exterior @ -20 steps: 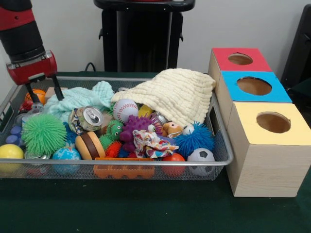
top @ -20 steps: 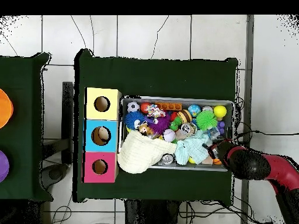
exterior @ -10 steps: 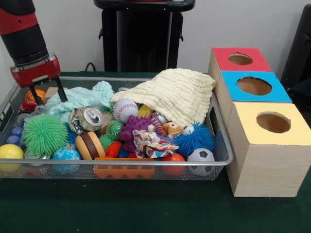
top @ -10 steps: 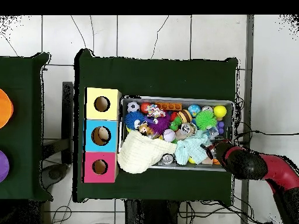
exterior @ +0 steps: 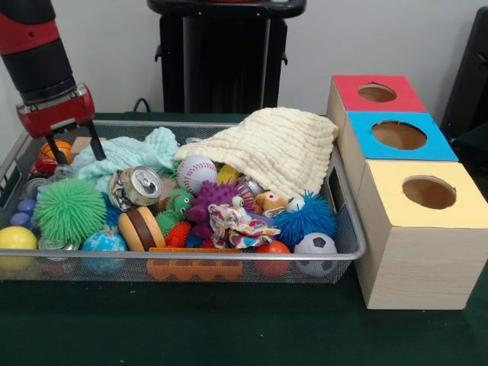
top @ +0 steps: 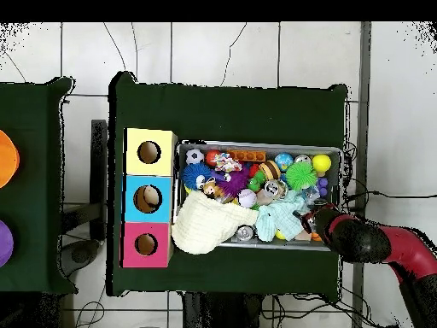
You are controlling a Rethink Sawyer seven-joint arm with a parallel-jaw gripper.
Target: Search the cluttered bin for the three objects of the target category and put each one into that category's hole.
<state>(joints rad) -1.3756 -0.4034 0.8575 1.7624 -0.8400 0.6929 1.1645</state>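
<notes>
While the gripper (exterior: 75, 149) hangs spread apart over the bin (exterior: 347, 221), green cloth (exterior: 229, 328) covers the table beneath, white wall (exterior: 366, 38) behind.

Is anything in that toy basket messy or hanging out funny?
Yes. The cream blanket is draped over the wire basket's rim and leans against the red-topped box, so it spills out of the basket. It also covers some toys underneath. The soda can lies tipped on its side among the balls.
</notes>
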